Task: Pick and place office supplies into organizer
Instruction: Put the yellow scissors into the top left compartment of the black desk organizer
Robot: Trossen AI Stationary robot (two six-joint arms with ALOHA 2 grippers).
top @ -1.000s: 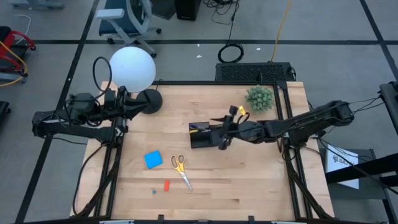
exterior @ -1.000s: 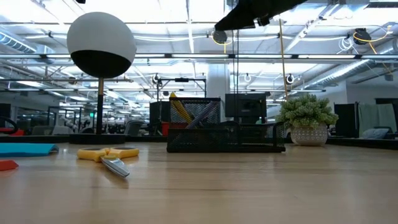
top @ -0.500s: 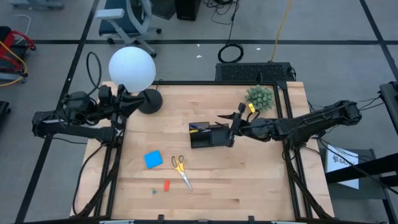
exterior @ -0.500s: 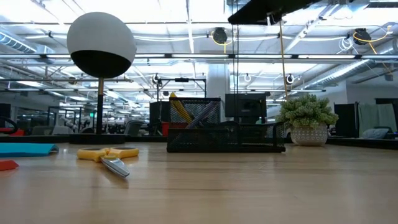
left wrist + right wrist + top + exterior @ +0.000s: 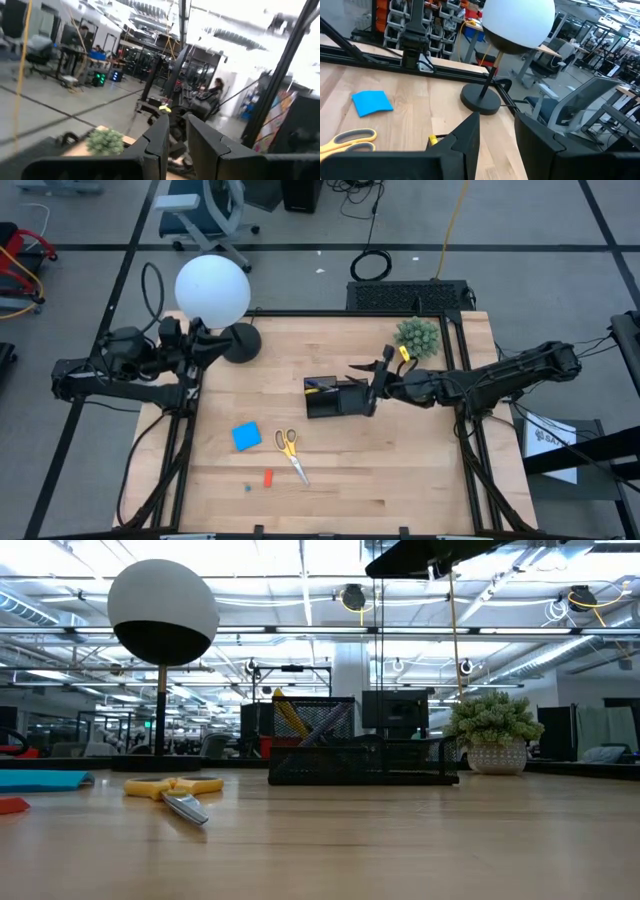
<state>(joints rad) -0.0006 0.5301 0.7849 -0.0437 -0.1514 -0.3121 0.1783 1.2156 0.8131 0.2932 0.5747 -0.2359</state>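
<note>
- my right hand (image 5: 372, 392) is hovering over the right end of the organizer (image 5: 333, 397), fingers (image 5: 465, 137) standing a little apart and holding nothing.
- the organizer is sitting mid-desk directly under that hand, with a yellow pen (image 5: 290, 716) leaning in its taller compartment.
- the yellow-handled scissors (image 5: 290, 452) are lying on the desk (image 5: 400, 470) ahead of my right hand and toward the near edge, well apart from it.
- the blue pad (image 5: 246, 436) is lying just beyond the scissors, and the small red piece (image 5: 268, 477) is resting nearer the front edge still.
- my left hand (image 5: 205, 340) is waiting at the far left edge beside the lamp base (image 5: 241, 342), fingers (image 5: 157, 140) showing a narrow gap and gripping nothing.
- the green plant (image 5: 417, 337) is standing behind my right hand, near the back edge.
</note>
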